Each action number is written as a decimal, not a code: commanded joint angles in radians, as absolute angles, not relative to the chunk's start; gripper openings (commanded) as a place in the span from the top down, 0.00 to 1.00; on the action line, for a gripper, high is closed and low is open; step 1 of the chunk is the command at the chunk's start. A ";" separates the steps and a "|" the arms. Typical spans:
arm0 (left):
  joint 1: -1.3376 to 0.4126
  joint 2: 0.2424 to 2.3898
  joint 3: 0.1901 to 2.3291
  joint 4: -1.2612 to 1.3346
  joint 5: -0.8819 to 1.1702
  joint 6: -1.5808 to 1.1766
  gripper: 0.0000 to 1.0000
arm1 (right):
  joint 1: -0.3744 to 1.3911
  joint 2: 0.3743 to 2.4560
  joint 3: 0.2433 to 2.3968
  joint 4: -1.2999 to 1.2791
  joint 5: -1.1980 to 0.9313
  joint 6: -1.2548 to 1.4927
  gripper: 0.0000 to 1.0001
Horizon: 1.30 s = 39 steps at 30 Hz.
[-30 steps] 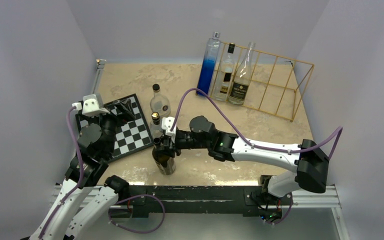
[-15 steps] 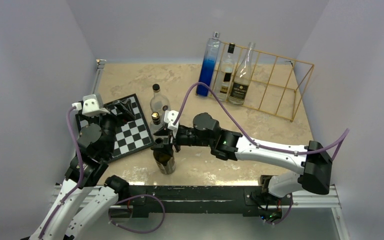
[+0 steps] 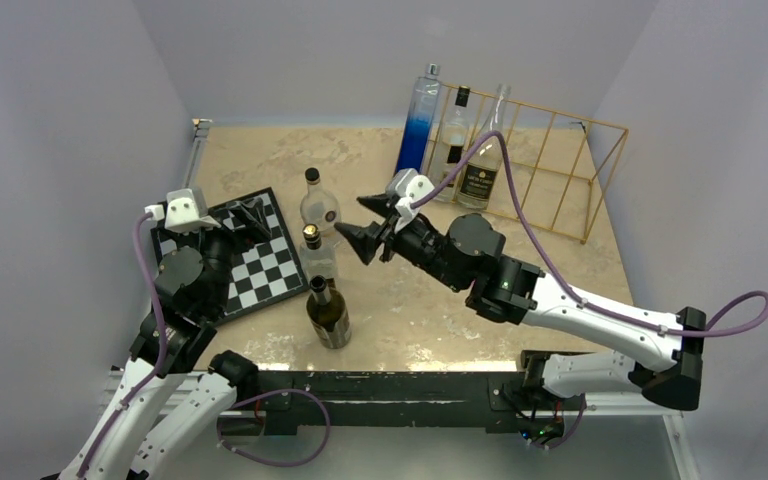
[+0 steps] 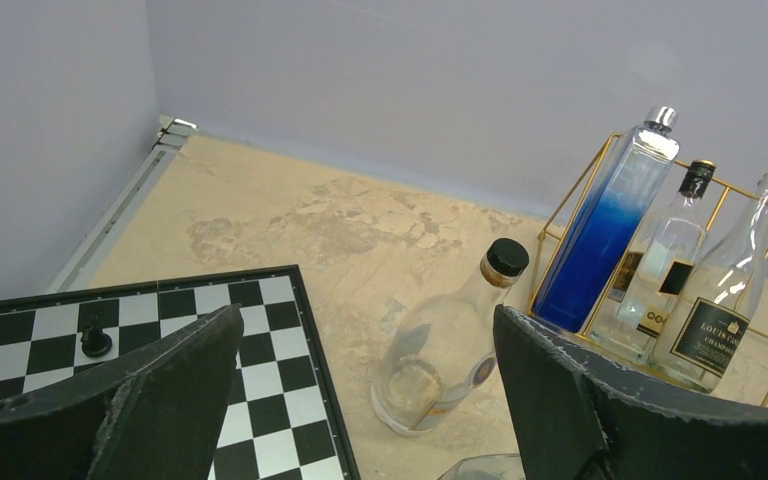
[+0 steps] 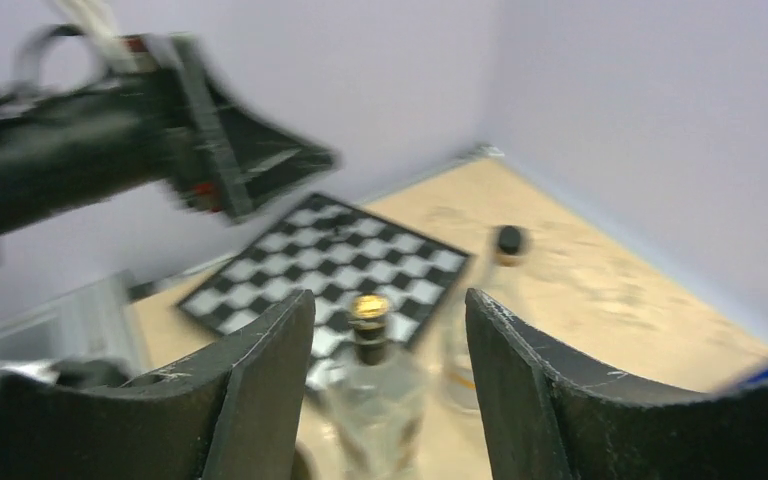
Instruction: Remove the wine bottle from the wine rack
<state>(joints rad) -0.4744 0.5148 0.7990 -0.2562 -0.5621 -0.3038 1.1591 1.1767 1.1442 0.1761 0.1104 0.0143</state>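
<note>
The dark wine bottle (image 3: 328, 316) stands upright on the table (image 3: 260, 160) at lower centre, well apart from the wine rack (image 3: 550, 110) at upper right, so that one looks done. Three other bottles (image 3: 452, 140) stand at the rack's left end. The right gripper (image 3: 357, 221) hovers nearby, jaws spread and empty. The left gripper (image 3: 252, 214) hangs over the checkerboard (image 3: 260, 270), jaws spread too.
</note>
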 commanded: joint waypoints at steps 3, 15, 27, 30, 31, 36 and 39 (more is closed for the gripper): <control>-0.479 0.510 0.824 -0.241 -0.545 -0.313 0.01 | 1.020 1.246 1.209 0.179 0.550 -0.180 0.40; -0.479 0.501 0.828 -0.239 -0.522 -0.314 0.01 | 0.490 1.543 1.540 -0.108 0.493 -0.019 0.37; -0.479 0.485 0.820 -0.222 -0.491 -0.310 0.01 | 0.247 1.867 1.917 -0.329 0.296 0.153 0.37; -0.479 0.488 0.823 -0.224 -0.486 -0.310 0.01 | 0.214 1.935 1.966 -0.342 0.270 0.172 0.37; -0.478 0.488 0.824 -0.225 -0.483 -0.310 0.01 | 0.205 1.952 1.971 -0.335 0.267 0.173 0.37; -0.479 0.485 0.824 -0.225 -0.470 -0.311 0.01 | 0.162 2.035 2.027 -0.342 0.259 0.177 0.36; -0.479 0.483 0.826 -0.224 -0.469 -0.311 0.01 | 0.144 2.079 2.053 -0.346 0.245 0.184 0.36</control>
